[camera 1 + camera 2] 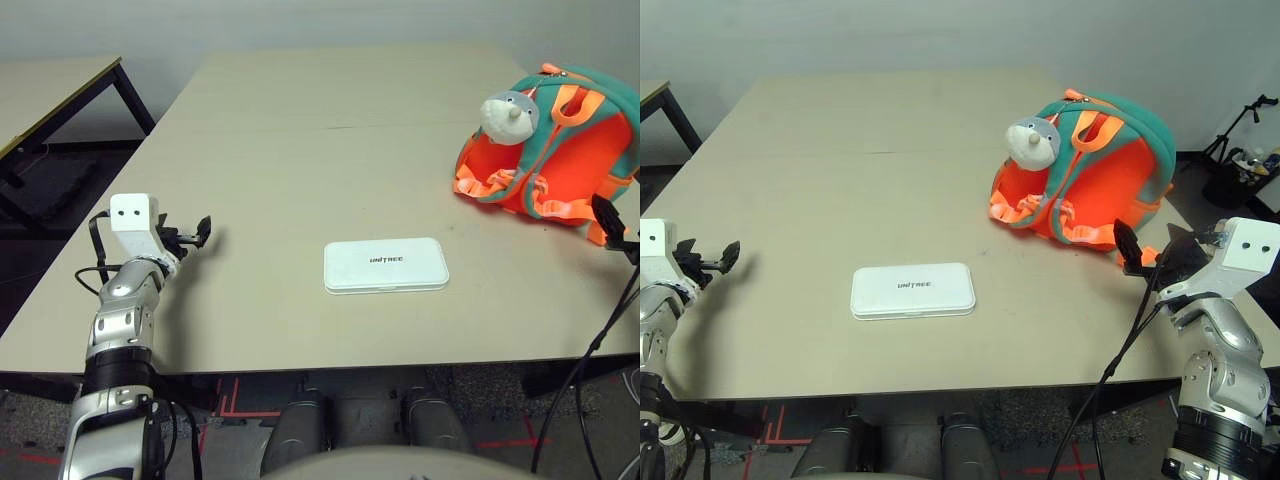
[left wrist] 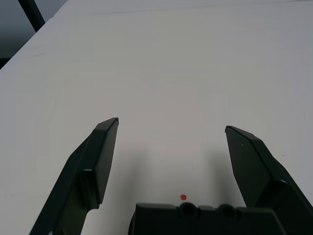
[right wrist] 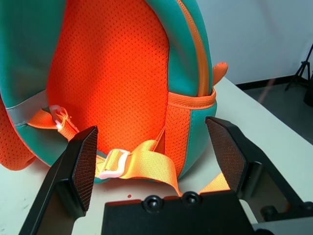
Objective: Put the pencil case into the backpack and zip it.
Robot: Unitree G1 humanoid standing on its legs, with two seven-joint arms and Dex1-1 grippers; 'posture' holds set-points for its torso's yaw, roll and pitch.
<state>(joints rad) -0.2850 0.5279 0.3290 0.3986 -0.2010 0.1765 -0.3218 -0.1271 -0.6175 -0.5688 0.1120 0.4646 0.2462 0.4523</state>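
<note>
Lying flat near the table's (image 1: 250,120) near edge, the pencil case (image 1: 385,266) has bare tabletop all around; the backpack (image 1: 1090,165) sits far right. Left gripper (image 1: 195,236) and right gripper (image 1: 1150,255) both gape wide, empty.

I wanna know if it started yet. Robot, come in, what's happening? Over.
Left gripper open over bare table. Right gripper open, facing backpack. Pencil case flat mid-table, untouched. Nothing in the way.
</note>
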